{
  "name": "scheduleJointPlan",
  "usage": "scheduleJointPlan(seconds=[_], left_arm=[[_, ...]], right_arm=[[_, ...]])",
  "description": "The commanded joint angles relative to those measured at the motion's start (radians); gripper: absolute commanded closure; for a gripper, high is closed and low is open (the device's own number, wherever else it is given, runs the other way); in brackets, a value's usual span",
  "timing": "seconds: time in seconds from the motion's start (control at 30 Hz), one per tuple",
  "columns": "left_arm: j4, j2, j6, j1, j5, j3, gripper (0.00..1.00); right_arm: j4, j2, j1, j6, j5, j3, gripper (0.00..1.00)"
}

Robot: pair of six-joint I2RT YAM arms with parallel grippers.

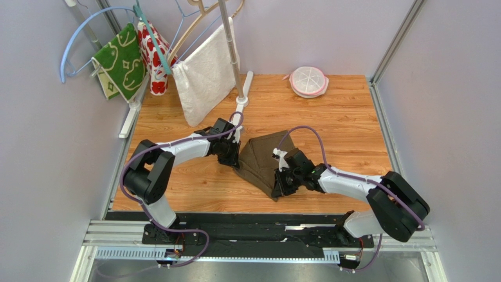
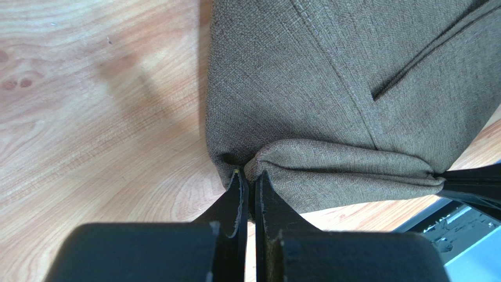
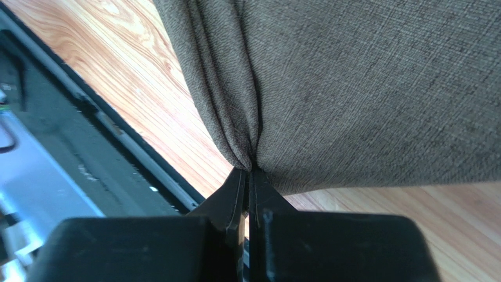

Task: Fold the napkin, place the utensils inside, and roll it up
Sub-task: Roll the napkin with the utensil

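The dark brown napkin (image 1: 263, 157) lies on the wooden table (image 1: 194, 182), its near edge held by both grippers. My left gripper (image 1: 236, 160) is shut on its left corner; in the left wrist view the tips (image 2: 249, 176) pinch a fold of the napkin (image 2: 329, 88). My right gripper (image 1: 277, 187) is shut on its near lower corner; in the right wrist view the tips (image 3: 249, 170) clamp the gathered napkin (image 3: 364, 88). The orange utensils are out of view.
At the back left hang a green patterned cloth (image 1: 122, 59), a red-and-white cloth (image 1: 154, 56) and a white towel (image 1: 206, 73) on a rack (image 1: 235, 59). A pink-rimmed round dish (image 1: 309, 81) sits at the back. Grey walls enclose the table.
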Motion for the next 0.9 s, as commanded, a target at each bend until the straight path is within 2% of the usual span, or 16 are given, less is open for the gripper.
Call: scheduleJointPlan(seconds=[0.0,0.1,0.17,0.2,0.23,0.33,0.47,0.57,0.63,0.87], left_arm=[[-0.067,0.039,0.049,0.017,-0.056,0.019,1.00],[-0.076,0.057,0.057,0.018,-0.045,0.028,1.00],[-0.085,0.068,0.063,0.018,-0.039,0.040,1.00],[-0.094,0.071,0.063,0.020,-0.034,0.043,1.00],[-0.097,0.077,0.068,0.020,-0.033,0.051,1.00],[-0.111,0.088,0.072,0.020,-0.022,0.065,1.00],[-0.131,0.106,0.076,0.021,-0.010,0.082,1.00],[-0.151,0.122,0.082,0.023,-0.004,0.091,1.00],[-0.151,0.131,0.080,0.026,0.005,0.091,1.00],[-0.153,0.149,0.085,0.043,0.032,0.095,1.00]], right_arm=[[0.012,0.080,-0.053,0.046,-0.077,-0.010,1.00],[0.000,0.070,-0.067,0.035,-0.068,-0.004,0.99],[-0.022,0.006,-0.067,0.022,-0.066,0.007,0.90],[-0.036,-0.017,-0.067,0.011,-0.063,0.031,0.84],[-0.072,-0.045,-0.062,-0.012,-0.062,0.048,0.70],[-0.150,-0.142,-0.048,-0.054,-0.019,0.128,0.53],[-0.169,-0.226,0.016,-0.136,0.047,0.206,0.47],[-0.160,-0.225,0.155,-0.207,0.215,0.249,0.46],[-0.137,-0.171,0.249,-0.262,0.324,0.268,0.46],[-0.010,0.013,0.409,-0.370,0.596,0.285,0.46]])
